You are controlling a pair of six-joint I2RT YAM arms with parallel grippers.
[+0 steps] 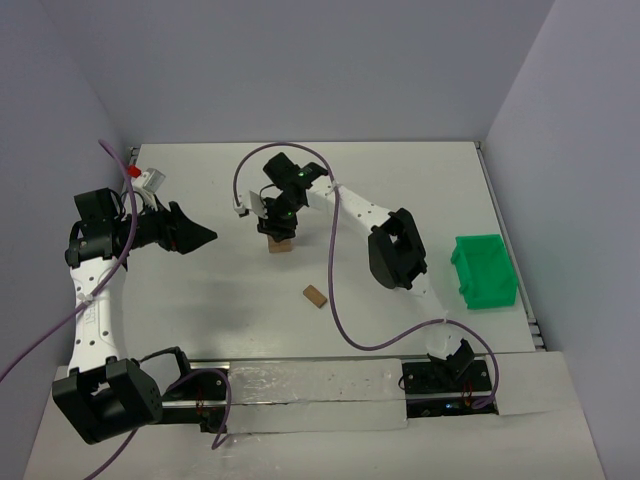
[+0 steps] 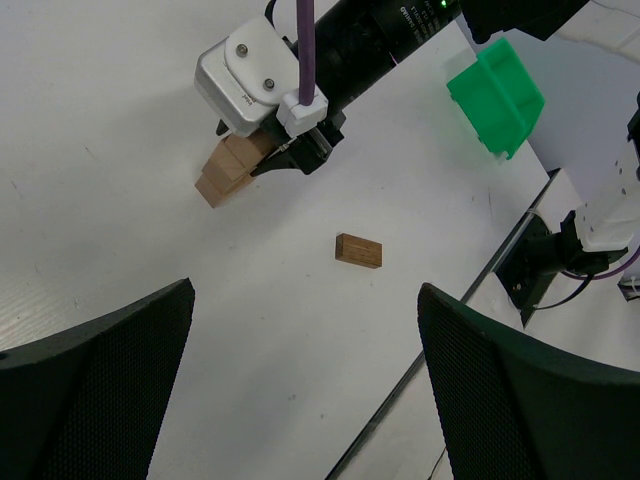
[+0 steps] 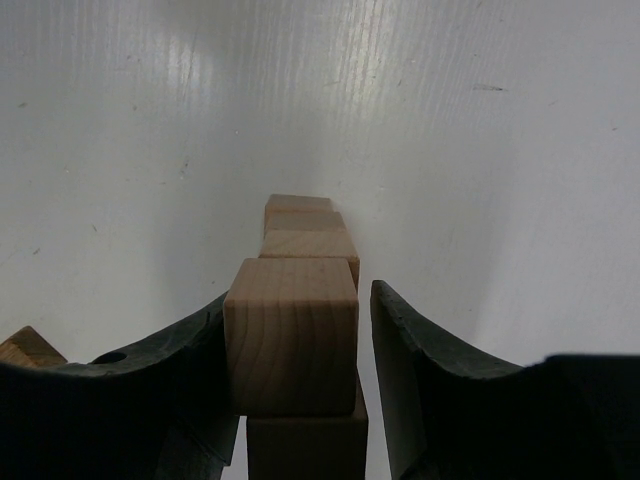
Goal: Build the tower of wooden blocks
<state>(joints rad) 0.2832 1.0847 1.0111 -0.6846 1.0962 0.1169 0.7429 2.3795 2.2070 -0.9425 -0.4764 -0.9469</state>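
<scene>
The wood block tower [image 1: 280, 243] is a short stack of light-brown blocks in the middle of the table, also seen in the left wrist view [image 2: 228, 170]. My right gripper [image 1: 277, 226] is straight over it. In the right wrist view its fingers [image 3: 299, 300] flank the top block [image 3: 291, 335]: the left finger touches it and a narrow gap shows at the right finger [image 3: 410, 350]. One loose flat block [image 1: 316, 296] lies on the table in front of the tower [image 2: 359, 250]. My left gripper [image 1: 205, 237] is open and empty at the left [image 2: 305, 300].
A green plastic bin [image 1: 485, 270] stands at the right edge [image 2: 495, 95]. A small white and red part [image 1: 146, 179] is mounted on my left arm at the wrist. A wooden corner [image 3: 25, 348] shows at the lower left of the right wrist view.
</scene>
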